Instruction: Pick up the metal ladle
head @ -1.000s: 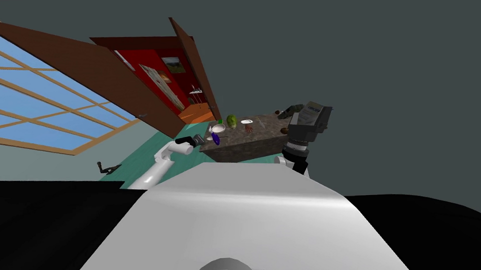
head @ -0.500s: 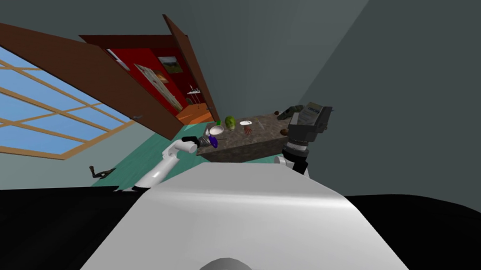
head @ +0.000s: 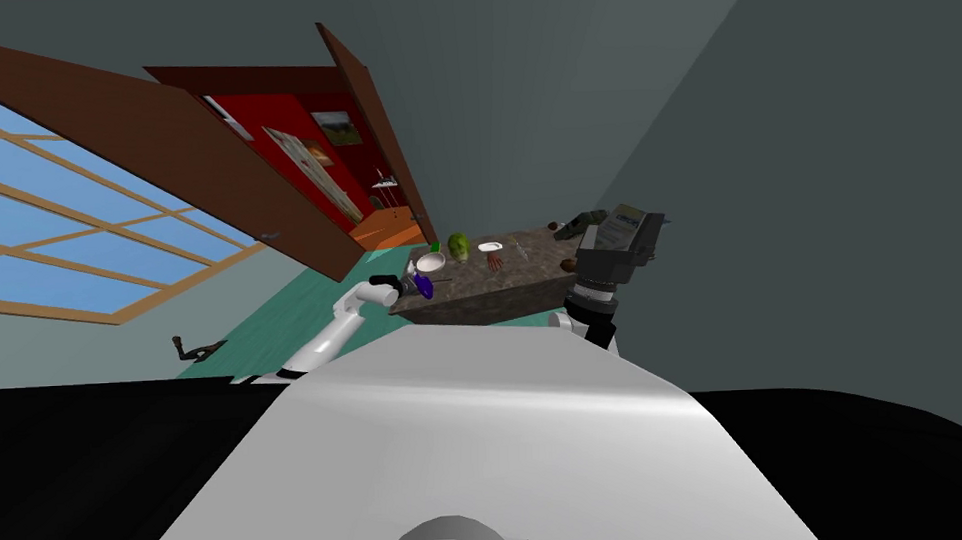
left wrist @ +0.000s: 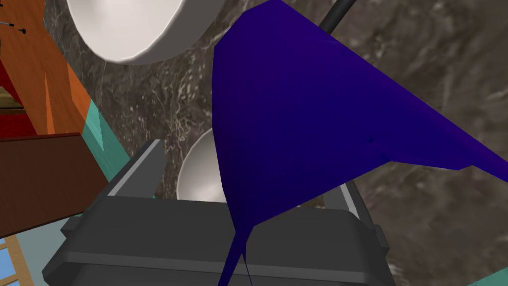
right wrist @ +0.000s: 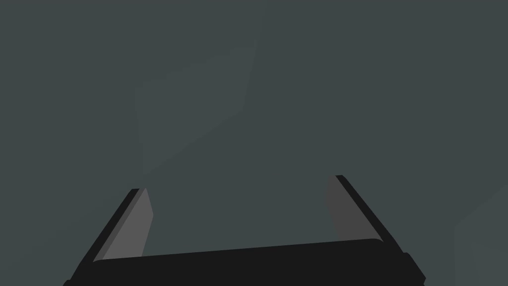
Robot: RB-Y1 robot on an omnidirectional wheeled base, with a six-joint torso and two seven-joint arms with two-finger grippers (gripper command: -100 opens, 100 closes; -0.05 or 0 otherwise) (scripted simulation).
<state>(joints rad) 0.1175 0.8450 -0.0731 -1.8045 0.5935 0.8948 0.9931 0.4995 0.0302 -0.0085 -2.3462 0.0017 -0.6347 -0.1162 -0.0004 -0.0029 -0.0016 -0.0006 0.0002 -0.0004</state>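
Approach step. Left tool [left wrist: 250, 164] is wide open at the table's [head: 529, 270] left end, with the ladle [left wrist: 196, 174] cup between its fingers. A dark blue shape [left wrist: 297, 109] hides part of the handle. Next, probably: settle, centre, close. Right tool [right wrist: 239, 182] is wide and idle.

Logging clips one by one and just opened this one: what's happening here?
The left gripper is at the near corner of the dark stone-topped table, open around the ladle's small pale cup, with a dark blue wedge-shaped thing across the view. The cup lies near a large white bowl; the ladle's thin dark handle shows from behind the blue thing. Nothing is gripped yet. The right gripper hangs open, off to the side.
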